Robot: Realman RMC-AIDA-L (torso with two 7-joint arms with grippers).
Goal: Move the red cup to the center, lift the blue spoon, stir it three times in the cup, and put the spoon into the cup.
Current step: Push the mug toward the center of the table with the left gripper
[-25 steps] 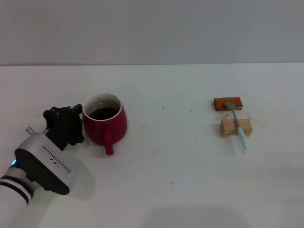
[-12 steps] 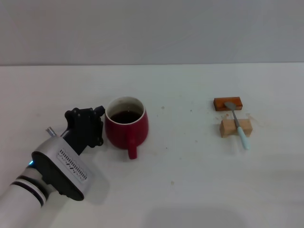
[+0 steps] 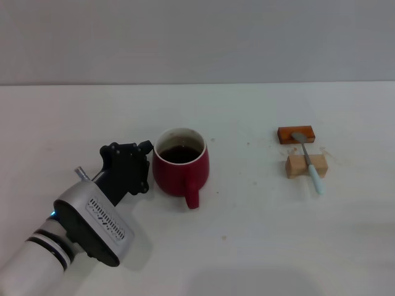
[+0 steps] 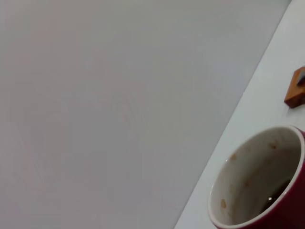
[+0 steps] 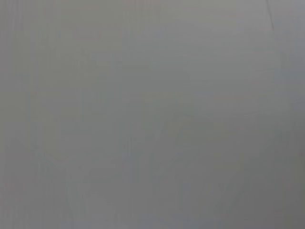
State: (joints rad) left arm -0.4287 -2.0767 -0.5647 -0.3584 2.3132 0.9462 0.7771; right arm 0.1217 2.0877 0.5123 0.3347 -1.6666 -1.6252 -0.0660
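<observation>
Sliding rightward across the white desk [image 3: 247,246], the left arm has pushed the red cup [image 3: 181,169] from the left side toward the middle over the last second, roughly a cup-width in all. The left gripper [image 3: 147,166] sits against the cup's left flank, and whether its fingers are spread or pressed together I cannot tell, since the black body hides them in the head view and the left wrist view shows the cup's white inside, not the fingers. The cup stands upright, handle pointing toward the robot, dark liquid level inside and none visibly spilled on the desk around it.

That shift means the first step is most of the way done: the cup now stands just left of the center [image 3: 213,185] of the desk, and I judge only a short further push is needed.

Nothing else has moved. The orange-brown block [image 3: 296,134] and the tan wooden block [image 3: 306,166] sit where they were, well apart from the cup on the right. The blue spoon [image 3: 310,164] lies across both blocks, bowl end on the orange one, pale handle hanging past the tan one, untouched. The right gripper is out of sight; its wrist view shows only blank grey.
</observation>
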